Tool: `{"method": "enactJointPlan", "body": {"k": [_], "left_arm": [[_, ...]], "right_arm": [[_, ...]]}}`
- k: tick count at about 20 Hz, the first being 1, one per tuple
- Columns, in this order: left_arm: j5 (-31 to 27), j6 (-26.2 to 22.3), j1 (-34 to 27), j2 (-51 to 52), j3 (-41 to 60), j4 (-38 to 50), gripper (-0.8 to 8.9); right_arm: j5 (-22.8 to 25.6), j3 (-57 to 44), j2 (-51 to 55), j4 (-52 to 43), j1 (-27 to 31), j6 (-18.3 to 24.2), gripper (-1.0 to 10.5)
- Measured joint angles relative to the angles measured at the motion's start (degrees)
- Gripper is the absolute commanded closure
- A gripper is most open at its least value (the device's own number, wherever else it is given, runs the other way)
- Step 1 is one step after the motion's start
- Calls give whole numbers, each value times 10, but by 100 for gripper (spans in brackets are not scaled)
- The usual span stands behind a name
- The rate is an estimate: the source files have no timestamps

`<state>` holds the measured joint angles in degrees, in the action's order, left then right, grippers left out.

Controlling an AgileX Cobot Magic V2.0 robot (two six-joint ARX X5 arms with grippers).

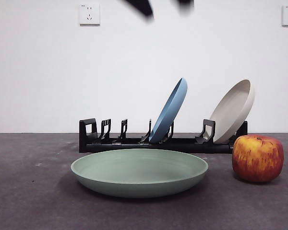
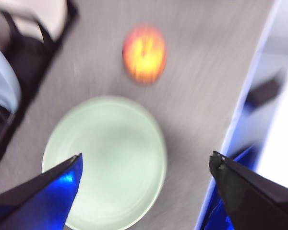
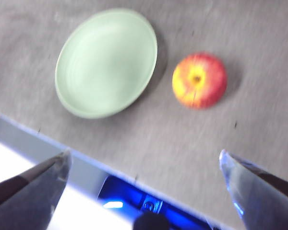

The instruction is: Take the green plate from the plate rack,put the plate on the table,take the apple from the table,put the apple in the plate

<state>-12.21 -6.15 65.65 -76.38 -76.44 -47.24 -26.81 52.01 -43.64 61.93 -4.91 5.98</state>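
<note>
- White wall point(image 1: 48, 76) with two sockets point(image 1: 89, 14) backs the scene; the dark grey table point(image 1: 29, 191) runs across the foreground.
- The black plate rack point(image 1: 134, 141) stands at the back of the table. A blue plate point(image 1: 170, 110) and a beige plate point(image 1: 233, 111) lean in its slots, both tilted.
- The green plate point(image 1: 139, 171) lies flat on the table just in front of the rack, with nothing on it.
- The apple point(image 1: 258, 157) sits on the table beside the green plate, apart from its rim.
- Left gripper point(image 2: 146, 165): jaws spread wide, holding nothing. It hangs high above the table; the green plate lies below, between the jaws, and the apple lies beyond the plate.
- Right gripper point(image 3: 144, 160): jaws spread wide, holding nothing. It hangs high near the table edge; plate and apple both lie well ahead of the jaws, untouched.
- Front view shows only dark, blurred arm tips at the top edge.
</note>
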Motion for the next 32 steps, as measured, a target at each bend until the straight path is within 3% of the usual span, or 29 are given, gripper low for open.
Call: {"method": "enactJointPlan", "body": {"k": [4, 13, 18, 24, 27, 30, 32], "left_arm": [[7, 24, 0, 87, -61, -43, 366], [7, 40, 0, 153, -91, -76, 370], [7, 48, 0, 152, -91, -96, 370], [6, 58, 0, 152, -91, -97, 370], [6, 58, 0, 152, -91, -97, 370], [6, 58, 0, 152, -91, -97, 370], [5, 58, 0, 152, -91, -97, 371]], "right_arm": [[16, 0, -74, -69, -5, -2, 225], [147, 0, -287, -219, -96, -7, 223], [178, 1, -357, -259, -116, -9, 223], [180, 1, -424, -272, -120, -9, 231], [180, 1, -435, -275, -129, -9, 446], [180, 1, -435, -280, -134, -11, 814], [179, 1, -435, -280, -134, -12, 922]]}}
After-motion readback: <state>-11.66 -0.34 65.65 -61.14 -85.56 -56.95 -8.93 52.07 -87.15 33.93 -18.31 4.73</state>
